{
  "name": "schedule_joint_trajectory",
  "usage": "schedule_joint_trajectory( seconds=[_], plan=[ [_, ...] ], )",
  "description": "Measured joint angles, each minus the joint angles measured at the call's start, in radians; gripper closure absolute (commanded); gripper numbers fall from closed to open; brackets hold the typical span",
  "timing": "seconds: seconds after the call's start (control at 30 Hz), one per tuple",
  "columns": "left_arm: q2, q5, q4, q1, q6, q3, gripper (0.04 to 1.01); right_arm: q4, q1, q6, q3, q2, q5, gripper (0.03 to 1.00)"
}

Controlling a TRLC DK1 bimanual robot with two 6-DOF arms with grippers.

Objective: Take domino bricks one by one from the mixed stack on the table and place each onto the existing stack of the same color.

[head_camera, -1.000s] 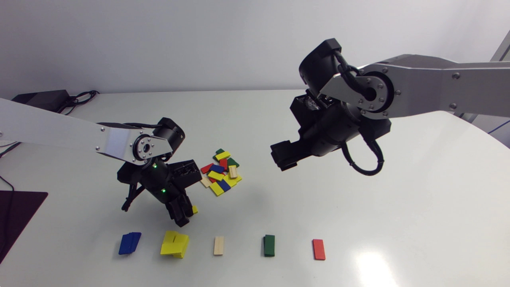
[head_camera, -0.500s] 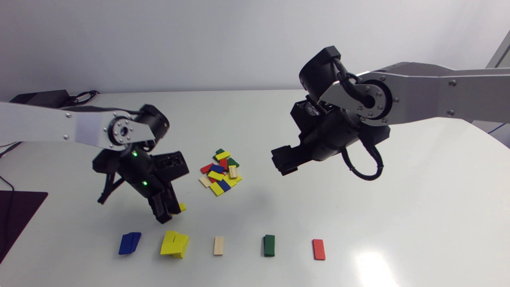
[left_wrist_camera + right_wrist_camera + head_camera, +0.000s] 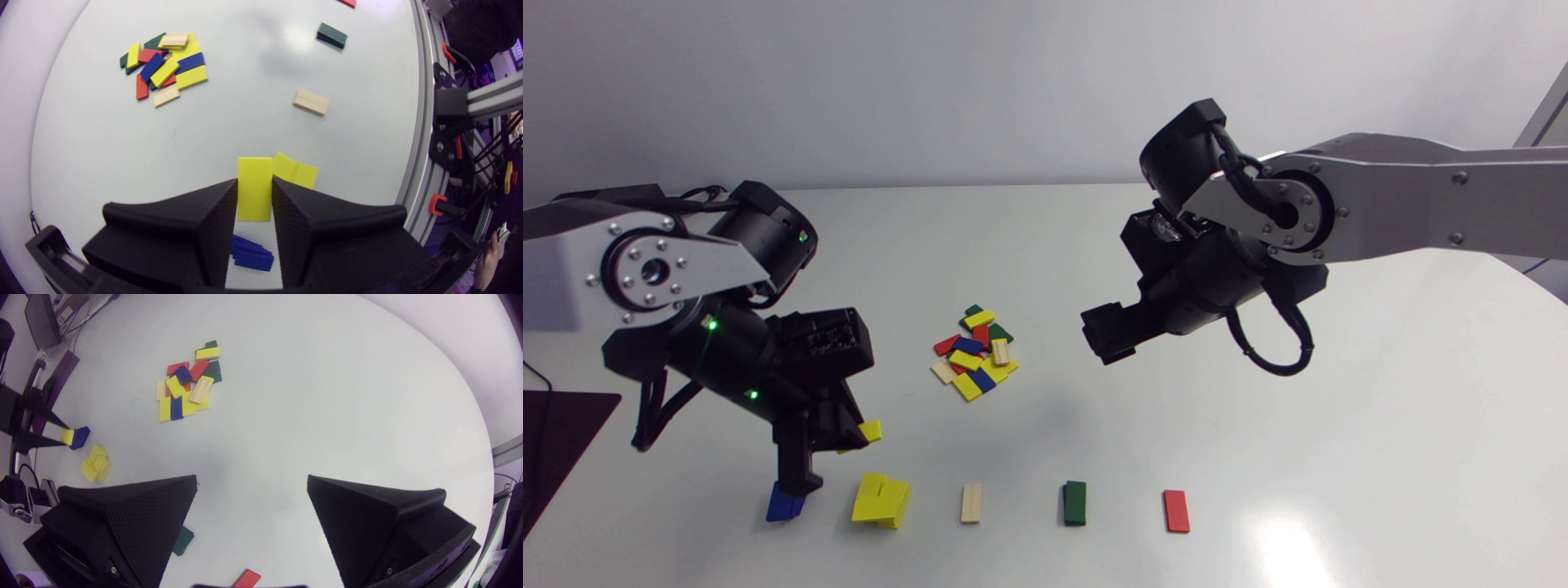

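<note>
My left gripper [image 3: 827, 451] is shut on a yellow brick [image 3: 870, 430] and hangs above the front row, over the blue stack [image 3: 783, 505]. In the left wrist view the yellow brick [image 3: 254, 179] stands between both fingers, with the blue stack [image 3: 249, 255] under them and the untidy yellow stack [image 3: 295, 172] just ahead. The mixed pile [image 3: 974, 353] lies mid-table. My right gripper [image 3: 1107, 331] hovers open to the right of the pile, nothing between its fingers [image 3: 163, 514].
Along the front edge lie the yellow stack [image 3: 880, 500], a wooden brick [image 3: 971, 502], a green stack [image 3: 1075, 502] and a red brick [image 3: 1176, 510]. A dark mat [image 3: 564, 433] lies at the left edge.
My left arm has risen and edged leftward with the yellow brick, to above the blue stack. The right arm has barely shifted.
</note>
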Motion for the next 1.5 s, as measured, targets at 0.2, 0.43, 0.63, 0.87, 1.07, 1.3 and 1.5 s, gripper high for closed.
schedule_joint_trajectory(
  seconds=[0.2, 0.43, 0.63, 0.87, 1.07, 1.3, 1.5],
  plan=[
    [-0.140, -0.001, 0.003, -0.056, 0.004, -0.109, 0.803, 0.000, 0.014, 0.000, 0.000, 0.000, 0.000, 0.092],
    [-0.164, -0.008, 0.027, -0.092, 0.034, -0.212, 0.798, 0.001, 0.020, 0.000, 0.000, 0.000, 0.000, 0.092],
    [-0.161, -0.009, 0.081, -0.095, 0.061, -0.219, 0.797, 0.008, 0.020, 0.000, 0.000, -0.001, 0.000, 0.092],
    [-0.115, -0.021, 0.151, -0.095, 0.086, -0.225, 0.797, 0.015, 0.020, 0.000, 0.000, 0.000, 0.000, 0.092],
    [-0.108, -0.027, 0.164, -0.095, 0.109, -0.245, 0.795, 0.015, 0.020, 0.000, 0.000, 0.000, 0.000, 0.092],
    [-0.102, -0.027, 0.177, -0.095, 0.117, -0.260, 0.793, 0.015, 0.020, 0.000, 0.000, 0.000, 0.000, 0.092],
    [-0.084, -0.028, 0.204, -0.095, 0.131, -0.278, 0.792, 0.018, 0.020, 0.000, 0.000, 0.000, 0.000, 0.092]
  ],
)
